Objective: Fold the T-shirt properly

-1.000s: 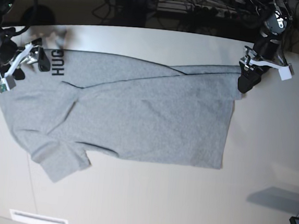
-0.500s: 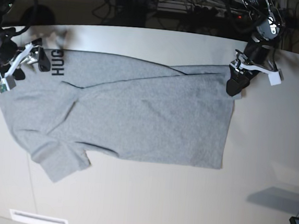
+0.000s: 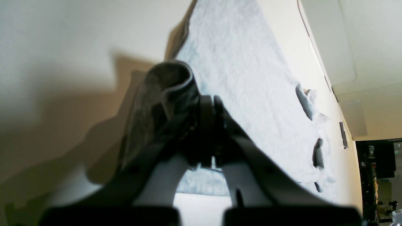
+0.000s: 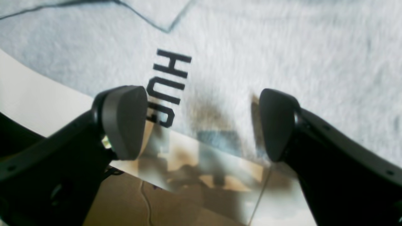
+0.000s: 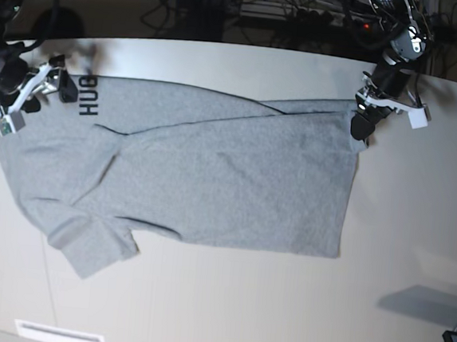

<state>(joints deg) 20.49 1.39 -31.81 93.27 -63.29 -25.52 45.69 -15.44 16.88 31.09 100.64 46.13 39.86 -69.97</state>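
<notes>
Left wrist view: the left gripper (image 3: 207, 131) has its jaws pressed together on a rolled-up edge of the T-shirt (image 3: 238, 69); the grey cloth curls over the fingertips and the rest runs flat away across the pale table (image 3: 62, 47).

Right wrist view: the right gripper (image 4: 201, 125) stands wide apart with nothing between its dark pads (image 4: 124, 121); it hovers over the shirt's edge, where black block letters (image 4: 168, 84) sit just beside the left-hand pad; the cloth fills the upper part, the table edge the lower.

Base view: the T-shirt (image 5: 212, 170) lies flat on the table (image 5: 240, 316), its long axis running side to side; the lettered end (image 5: 89, 97) points to the picture's left, by the right gripper (image 5: 39, 90); one sleeve (image 5: 94, 247) juts toward the near left; the left gripper (image 5: 363, 119) pinches the far right corner.
</notes>
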